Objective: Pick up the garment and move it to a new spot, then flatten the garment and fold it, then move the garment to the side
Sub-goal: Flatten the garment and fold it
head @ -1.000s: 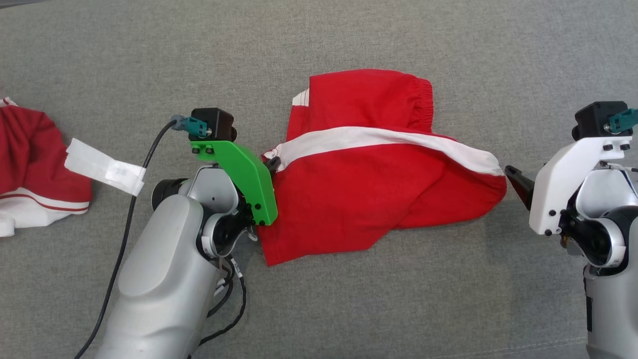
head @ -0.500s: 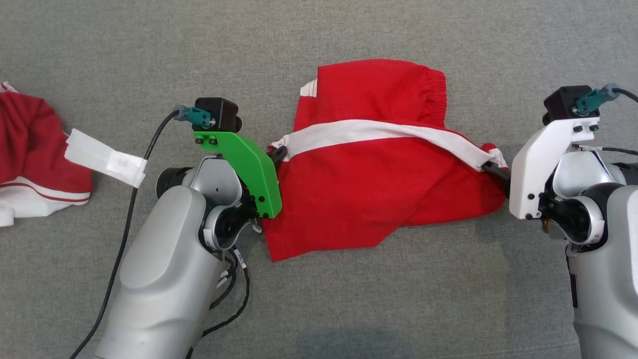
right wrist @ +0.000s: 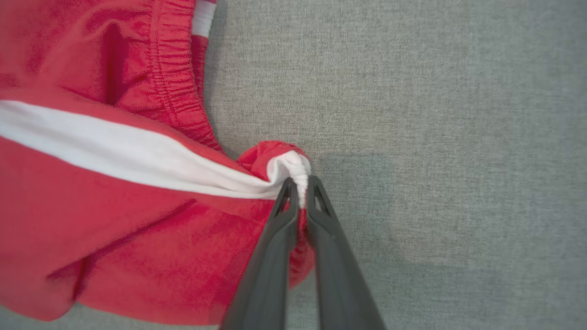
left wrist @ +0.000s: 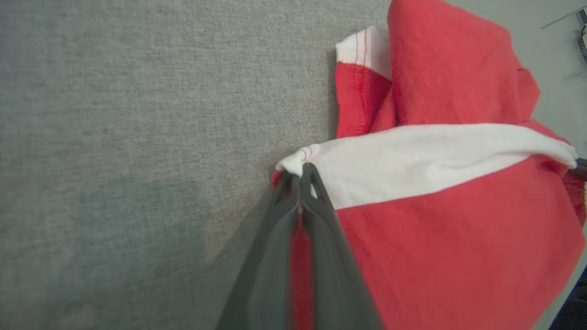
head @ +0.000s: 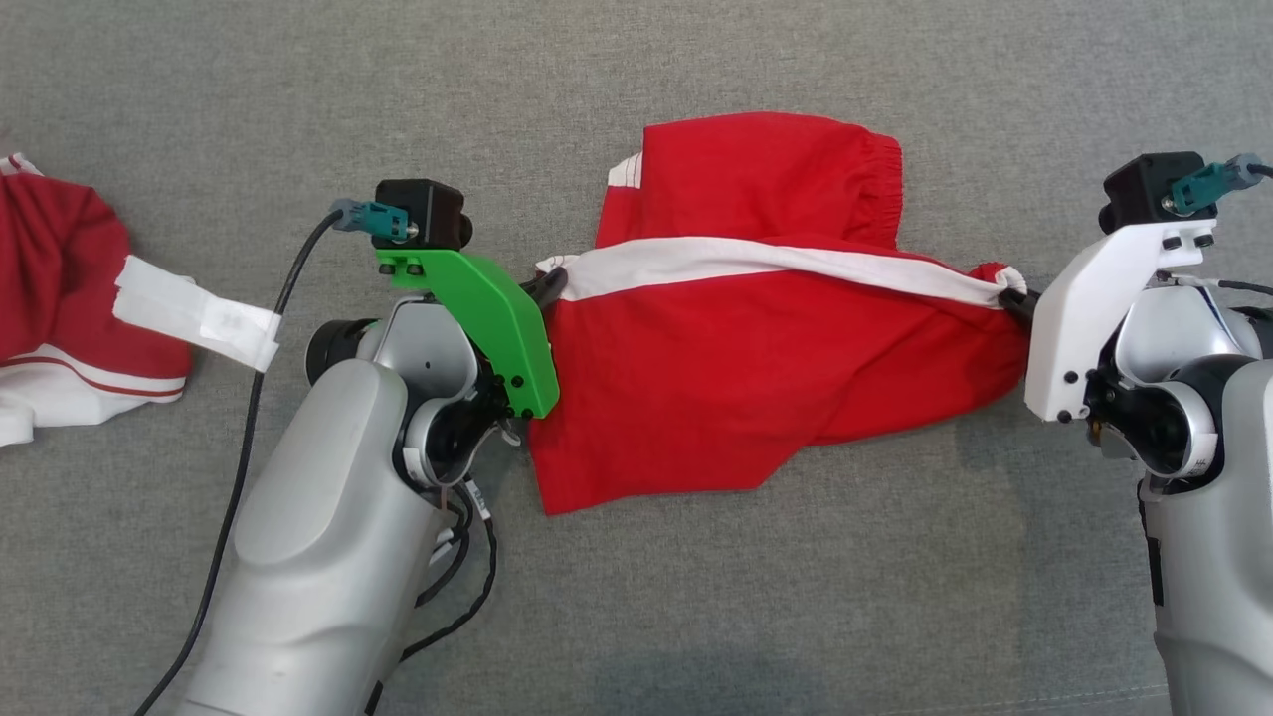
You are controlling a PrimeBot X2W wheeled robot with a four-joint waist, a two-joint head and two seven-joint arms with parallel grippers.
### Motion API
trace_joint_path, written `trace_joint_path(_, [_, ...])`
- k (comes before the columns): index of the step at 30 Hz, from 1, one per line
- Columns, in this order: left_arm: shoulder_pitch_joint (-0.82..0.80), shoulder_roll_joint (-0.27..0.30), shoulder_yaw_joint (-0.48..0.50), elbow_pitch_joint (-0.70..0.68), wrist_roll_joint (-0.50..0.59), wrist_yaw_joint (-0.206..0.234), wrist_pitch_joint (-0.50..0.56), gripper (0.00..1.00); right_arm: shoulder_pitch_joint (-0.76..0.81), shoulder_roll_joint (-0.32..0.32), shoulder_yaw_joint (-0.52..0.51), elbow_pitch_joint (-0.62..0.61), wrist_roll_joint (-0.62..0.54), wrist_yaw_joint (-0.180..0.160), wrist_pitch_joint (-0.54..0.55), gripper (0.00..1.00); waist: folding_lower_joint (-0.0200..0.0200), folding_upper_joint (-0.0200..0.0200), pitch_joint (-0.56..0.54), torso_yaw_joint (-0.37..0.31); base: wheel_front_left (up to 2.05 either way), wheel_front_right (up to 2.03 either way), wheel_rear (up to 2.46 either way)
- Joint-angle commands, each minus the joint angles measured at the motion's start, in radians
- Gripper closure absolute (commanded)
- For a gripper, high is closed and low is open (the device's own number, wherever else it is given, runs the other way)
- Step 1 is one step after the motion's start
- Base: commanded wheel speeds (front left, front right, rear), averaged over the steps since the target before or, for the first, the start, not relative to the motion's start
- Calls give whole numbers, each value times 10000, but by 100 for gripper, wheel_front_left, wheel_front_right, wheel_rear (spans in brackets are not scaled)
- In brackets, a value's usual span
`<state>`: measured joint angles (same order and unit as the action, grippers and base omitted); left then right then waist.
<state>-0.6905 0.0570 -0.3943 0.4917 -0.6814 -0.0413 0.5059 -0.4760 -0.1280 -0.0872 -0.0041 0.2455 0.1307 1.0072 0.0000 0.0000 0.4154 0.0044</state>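
Head: the shorts (head: 756, 398) are stretching between both claws; a label (head: 194, 320) beyond the left claw (head: 550, 283) is carrying unreadable print. Left wrist: that claw is pinching the white stripe (left wrist: 435, 156), fingers closed. Right wrist: the right claw (right wrist: 299, 192) is clamping its other end.

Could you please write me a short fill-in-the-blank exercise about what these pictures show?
The left claw is shut on one end of the ____ stripe on the shorts.
The right claw is ____ on the stripe's other end.
Beneath the shorts is a ____ fabric surface.
A second red garment lies at the robot's ____.
Missing words: white; shut; gray; left.
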Motion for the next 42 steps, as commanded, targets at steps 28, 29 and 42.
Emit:
trace_joint_path(28, [-5815,1186,3026,-2195,-2273,101,-1022,100,-7412,-1014,2262,1570,780,-7,-3489,100,0,0,2419,-673,0,0,0])
trace_joint_path(29, [-6125,1222,3110,-2224,-2300,122,-1042,100,-7797,-1053,2390,1731,679,-6,-3794,100,0,0,2575,-689,0,0,0])
trace_joint_path(42, [-9045,1862,3609,-1930,-1120,-605,-4181,100,-11261,-641,1664,4417,-1302,-20,-8223,100,0,0,2993,-819,0,0,0])
